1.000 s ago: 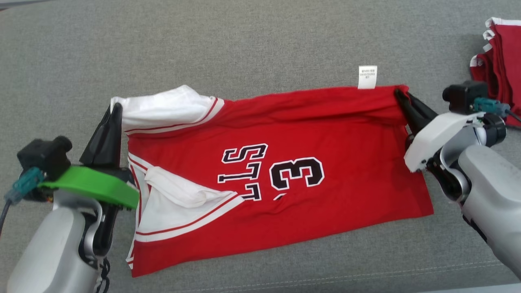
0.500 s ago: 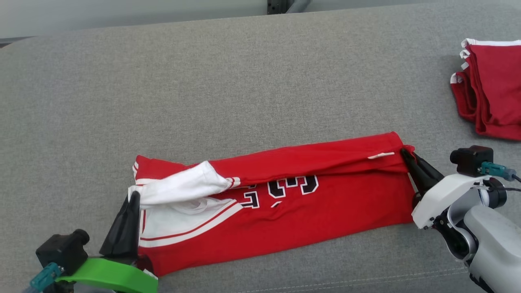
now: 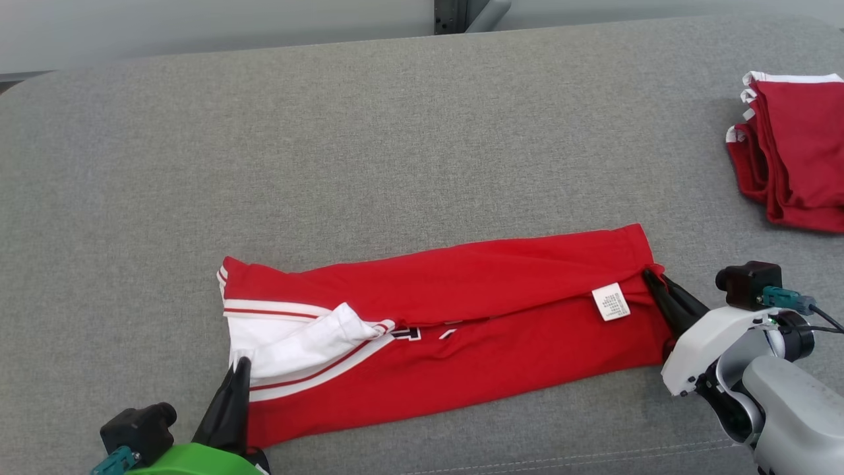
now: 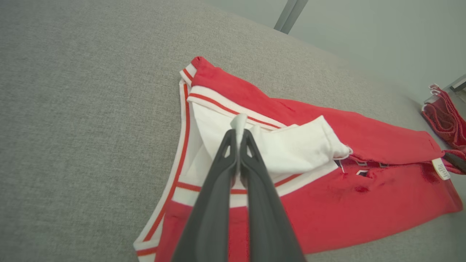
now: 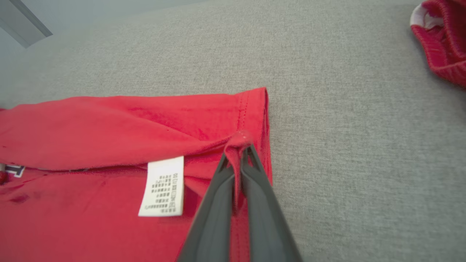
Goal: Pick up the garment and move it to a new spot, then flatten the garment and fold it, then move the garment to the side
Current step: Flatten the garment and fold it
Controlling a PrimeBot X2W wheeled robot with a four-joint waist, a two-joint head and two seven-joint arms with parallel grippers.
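**Left end effector (image 3: 242, 361) and right end effector (image 3: 649, 274) pinch the garment (image 3: 475, 277) at its two ends**

From where I stand, the left end effector sits at the near left. Its two dark fingers are pressed together on a white flap of cloth at the garment's left end. The right end effector is over at the right, its fingers clamped tight on a small bunched corner of red hem.

The garment is red with white panels and red-striped trim at its left end. It lies as a long band running left to right across the near part of the grey fabric-covered desk (image 3: 330, 132). Its far portion is folded over toward the near side, and only slivers of black-and-white lettering peek out along the edge of that fold. A white care label (image 3: 611, 302) lies face up on the red cloth, just left of the right end effector's tips.

At the far right of the desk, well apart from all this, sits a pile of folded red garments (image 3: 798, 152) with white edging.
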